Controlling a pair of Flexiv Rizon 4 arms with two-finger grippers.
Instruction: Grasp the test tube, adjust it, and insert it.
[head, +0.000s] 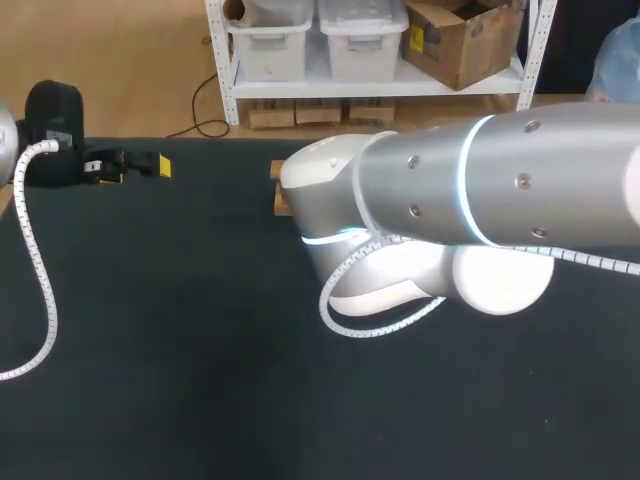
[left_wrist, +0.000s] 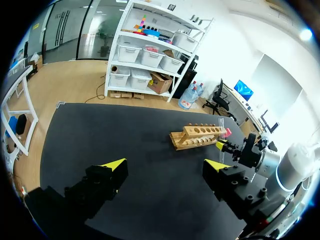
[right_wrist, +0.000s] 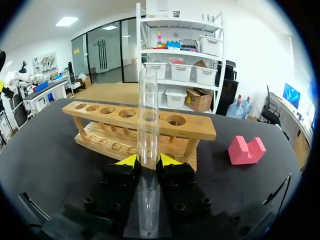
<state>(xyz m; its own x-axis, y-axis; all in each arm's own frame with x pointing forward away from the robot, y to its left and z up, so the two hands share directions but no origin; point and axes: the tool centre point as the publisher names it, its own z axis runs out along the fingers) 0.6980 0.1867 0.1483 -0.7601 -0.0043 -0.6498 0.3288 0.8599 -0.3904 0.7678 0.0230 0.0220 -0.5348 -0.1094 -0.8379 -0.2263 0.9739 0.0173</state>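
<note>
Tube (right_wrist: 148, 125), one; rack (right_wrist: 196, 129) holes, perhaps six.

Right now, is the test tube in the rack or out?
Out: the right hand holds the test tube upright, short of the wooden rack.

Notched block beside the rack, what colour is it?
The block is pink; the right wrist view shows it best.

In the head view the rack (head: 279, 190) was hidden behind the right arm (head: 480, 180), save for one corner. The tube (right_wrist: 148, 125) and the right gripper (right_wrist: 148, 160) were wholly covered by that arm there. The left arm (head: 50, 130) was cut off by the edge. In the left wrist view the pink block (left_wrist: 227, 132) was too small for its shape to be told.
</note>
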